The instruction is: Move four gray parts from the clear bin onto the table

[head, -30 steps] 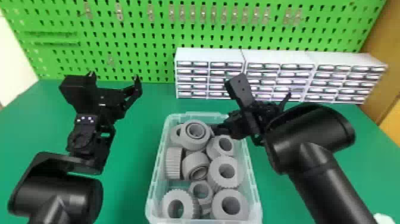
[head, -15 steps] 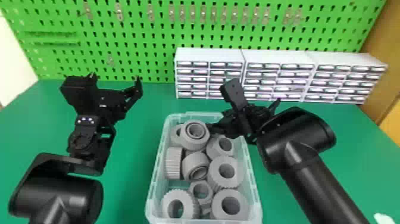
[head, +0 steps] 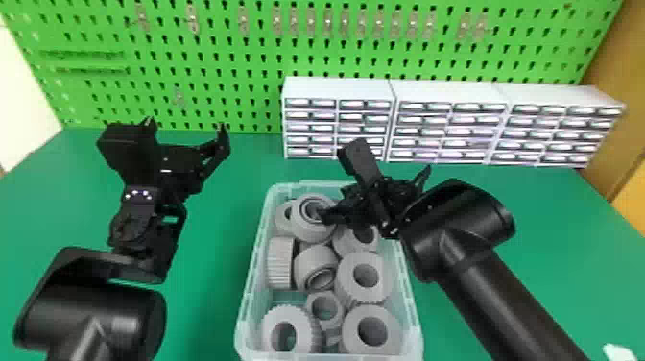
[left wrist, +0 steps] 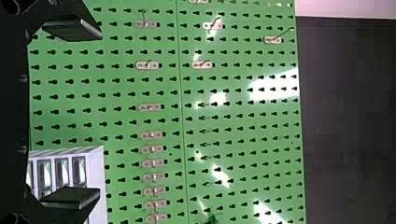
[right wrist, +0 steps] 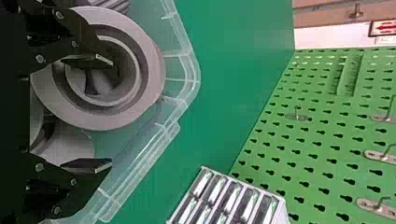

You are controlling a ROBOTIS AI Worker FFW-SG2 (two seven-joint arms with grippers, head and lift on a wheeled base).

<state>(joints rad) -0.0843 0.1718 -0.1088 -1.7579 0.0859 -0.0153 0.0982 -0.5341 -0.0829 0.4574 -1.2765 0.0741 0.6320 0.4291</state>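
Observation:
The clear bin (head: 416, 321) holds several gray ring-shaped parts. Open and above the bin's far right corner is my right gripper (head: 376, 194), one fingertip at the hole of the far gray part (head: 307, 230). Seen from the right wrist, the right gripper (right wrist: 106, 113) has one finger over that gray part's (right wrist: 152, 70) hole and the other outside its rim, with nothing held. My left gripper (head: 186, 126), over the table left of the bin, is open and empty; in its wrist view the left gripper (left wrist: 96, 113) has its fingers wide apart.
White drawer cabinets (head: 448, 93) stand on the green table (head: 542, 230) behind the bin. A green pegboard (head: 249, 62) with metal hooks rises at the back. A small white object (head: 619, 353) lies at the near right.
My right gripper has shifted left over the bin, its left finger now closer to the hole of the far gray part. The left arm has stayed in place.

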